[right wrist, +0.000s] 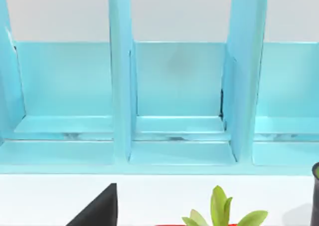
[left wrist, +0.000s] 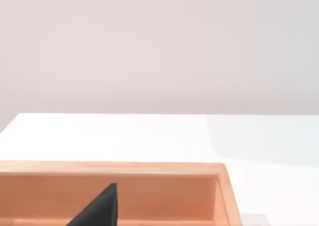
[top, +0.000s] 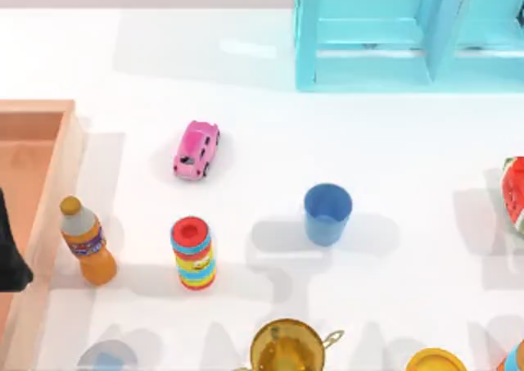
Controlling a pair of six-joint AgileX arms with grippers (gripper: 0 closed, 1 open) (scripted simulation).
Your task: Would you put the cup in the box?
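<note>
The small blue cup (top: 327, 214) stands upright on the white table, right of centre, with nothing touching it. The light wooden box (top: 51, 168) lies at the table's left edge, and its far wall (left wrist: 114, 168) fills the bottom of the left wrist view. My left gripper (top: 8, 256) hangs over the box, far left of the cup. One dark finger (left wrist: 102, 208) shows, with nothing beside it, so the gripper is open. In the right wrist view a dark finger (right wrist: 99, 208) of my right gripper faces the turquoise shelf unit (right wrist: 174, 86); this gripper is also open and holds nothing.
A pink toy car (top: 196, 150) sits between box and cup. An orange bottle (top: 87, 242) and a striped ring stack (top: 193, 254) stand near the box. A golden pot (top: 286, 348) is at the front. The shelf unit (top: 409, 35) stands at the back right, and a red fruit (top: 514, 192) lies at the right edge.
</note>
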